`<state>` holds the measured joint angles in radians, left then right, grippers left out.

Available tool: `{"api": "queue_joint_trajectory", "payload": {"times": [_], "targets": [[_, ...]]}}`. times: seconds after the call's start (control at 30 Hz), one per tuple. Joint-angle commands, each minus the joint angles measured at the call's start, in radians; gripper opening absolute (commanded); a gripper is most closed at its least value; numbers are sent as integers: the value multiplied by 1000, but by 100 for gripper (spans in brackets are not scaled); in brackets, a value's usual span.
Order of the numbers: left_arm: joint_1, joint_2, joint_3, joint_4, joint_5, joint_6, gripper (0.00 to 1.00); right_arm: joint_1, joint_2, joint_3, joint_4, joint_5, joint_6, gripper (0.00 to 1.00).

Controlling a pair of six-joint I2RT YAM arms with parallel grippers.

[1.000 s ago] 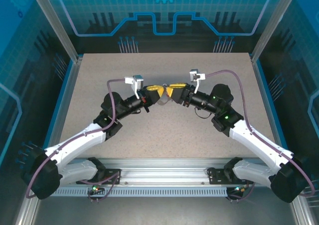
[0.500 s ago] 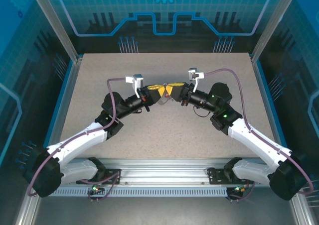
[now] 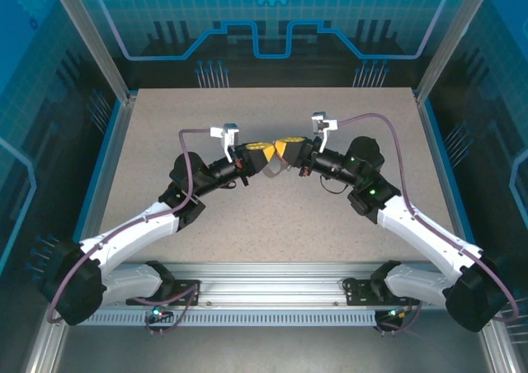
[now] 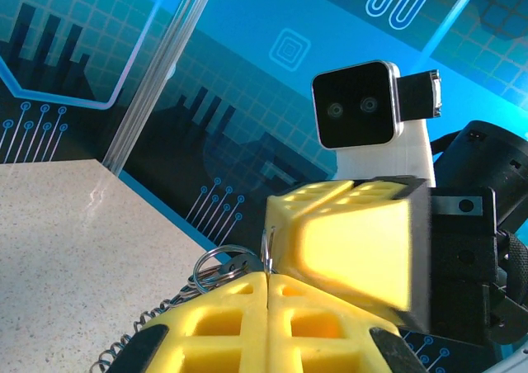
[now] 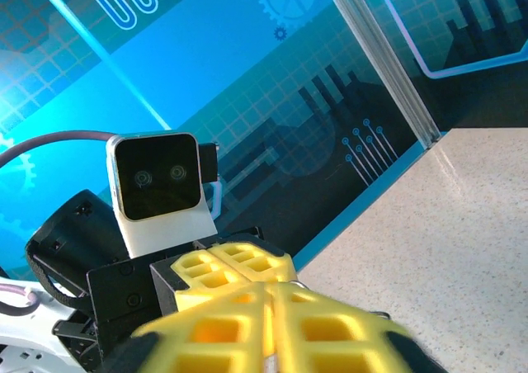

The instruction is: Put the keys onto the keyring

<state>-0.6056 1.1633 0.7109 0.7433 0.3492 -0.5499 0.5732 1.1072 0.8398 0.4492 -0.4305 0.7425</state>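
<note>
Keyring [image 4: 224,262] half-hidden in left pincer [image 4: 268,286]

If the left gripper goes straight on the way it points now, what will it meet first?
The right gripper, directly ahead of the left gripper and apparently almost touching it; depth is unclear.

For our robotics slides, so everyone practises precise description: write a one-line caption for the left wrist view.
Left gripper, shut on the keyring, faces the right gripper at close range.

My left gripper [image 3: 262,153] and right gripper [image 3: 281,150] meet nose to nose mid-frame, the keyring [image 4: 216,267] at their tips, blocking each other. The table [image 3: 330,216] lies open all around.
</note>
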Motion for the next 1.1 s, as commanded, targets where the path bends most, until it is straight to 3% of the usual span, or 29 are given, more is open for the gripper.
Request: {"api": "queue_joint_trajectory", "payload": {"times": [0.0, 0.1, 0.5, 0.93, 1.07], "targets": [[6, -8, 9, 63, 27, -15, 0, -36, -59, 16, -14, -2, -17, 25], [10, -5, 7, 75, 34, -30, 0, -62, -99, 16, -46, -9, -31, 35], [43, 50, -1, 229, 86, -188, 0, -78, -72, 4, -4, -34, -34, 39], [55, 118, 4, 324, 113, -281, 0, -45, 4, 25, 52, -50, -23, 40], [56, 126, 7, 324, 117, -284, 0, -37, 11, 25, 53, -45, -23, 36]]}}
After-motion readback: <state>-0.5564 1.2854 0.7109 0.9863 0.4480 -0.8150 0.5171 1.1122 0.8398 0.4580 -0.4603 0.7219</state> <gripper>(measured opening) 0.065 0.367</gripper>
